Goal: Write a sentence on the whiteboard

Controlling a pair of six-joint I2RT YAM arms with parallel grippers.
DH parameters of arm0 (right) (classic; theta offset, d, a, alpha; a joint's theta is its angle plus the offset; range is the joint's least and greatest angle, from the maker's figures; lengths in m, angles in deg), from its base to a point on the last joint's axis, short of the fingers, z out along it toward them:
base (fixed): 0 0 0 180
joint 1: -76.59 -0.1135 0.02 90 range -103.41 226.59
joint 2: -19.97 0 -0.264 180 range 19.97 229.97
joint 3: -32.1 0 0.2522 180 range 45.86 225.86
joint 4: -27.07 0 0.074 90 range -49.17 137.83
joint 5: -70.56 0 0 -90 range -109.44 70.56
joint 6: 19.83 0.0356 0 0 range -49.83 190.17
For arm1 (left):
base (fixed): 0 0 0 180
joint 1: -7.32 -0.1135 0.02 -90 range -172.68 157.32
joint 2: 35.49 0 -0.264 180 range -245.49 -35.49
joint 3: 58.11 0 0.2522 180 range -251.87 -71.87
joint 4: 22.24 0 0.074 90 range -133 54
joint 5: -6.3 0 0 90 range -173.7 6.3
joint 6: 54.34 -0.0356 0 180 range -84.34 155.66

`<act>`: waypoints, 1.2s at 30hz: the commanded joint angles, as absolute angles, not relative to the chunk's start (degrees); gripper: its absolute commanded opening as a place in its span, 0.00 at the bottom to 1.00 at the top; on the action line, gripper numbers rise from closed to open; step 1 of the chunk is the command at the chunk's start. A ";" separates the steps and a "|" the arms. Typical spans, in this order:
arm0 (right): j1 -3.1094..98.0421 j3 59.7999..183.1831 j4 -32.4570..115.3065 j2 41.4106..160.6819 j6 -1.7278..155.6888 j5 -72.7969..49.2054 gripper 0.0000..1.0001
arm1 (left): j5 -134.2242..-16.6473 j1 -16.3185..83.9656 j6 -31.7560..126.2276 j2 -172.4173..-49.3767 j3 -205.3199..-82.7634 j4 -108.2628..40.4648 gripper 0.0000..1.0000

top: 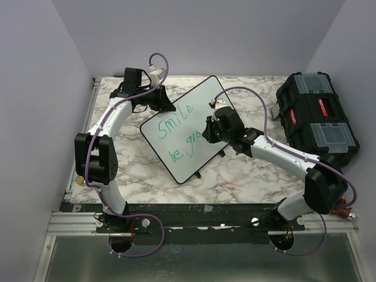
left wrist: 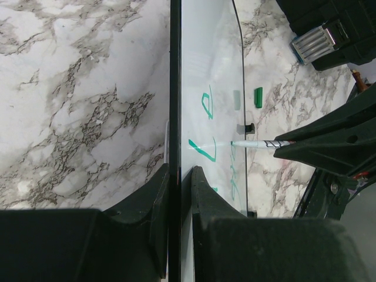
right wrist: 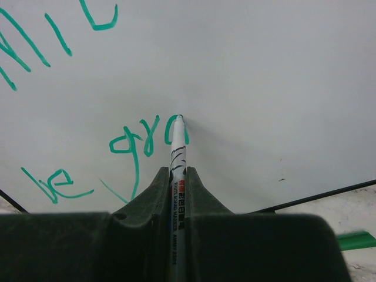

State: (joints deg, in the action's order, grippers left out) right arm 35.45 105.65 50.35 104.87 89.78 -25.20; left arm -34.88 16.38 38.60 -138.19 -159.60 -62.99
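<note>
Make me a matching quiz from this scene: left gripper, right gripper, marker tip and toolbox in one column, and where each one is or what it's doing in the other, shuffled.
1 left gripper
2 right gripper
3 marker tip
4 toolbox

A on the table, right of the whiteboard
B shut on the marker
C touching the last green letter
D shut on the whiteboard's edge

Pairs: 1-D, 2-B, 3-C, 4-A

Marble-patterned tabletop (top: 235, 176) lying between plain lavender walls (top: 35, 88), black toolbox (top: 317, 114) sitting far right, aluminium rail (top: 70, 222) running along near edge, soft even light falling.
</note>
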 commanded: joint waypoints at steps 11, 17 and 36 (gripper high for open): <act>35.49 103.42 51.36 103.99 90.45 -25.19 0.01 | -36.93 17.01 32.76 -137.03 -159.13 -61.84 0.00; 35.50 99.65 51.55 101.74 91.77 -23.76 0.01 | -36.90 16.99 32.72 -136.69 -158.93 -61.83 0.00; 35.51 104.85 52.72 98.85 91.39 -31.02 0.01 | -36.76 16.99 32.67 -136.50 -158.75 -61.84 0.00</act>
State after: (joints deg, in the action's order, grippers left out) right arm 35.45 102.08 53.34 99.78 91.18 -27.95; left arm -34.77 16.41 38.60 -138.16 -159.60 -62.96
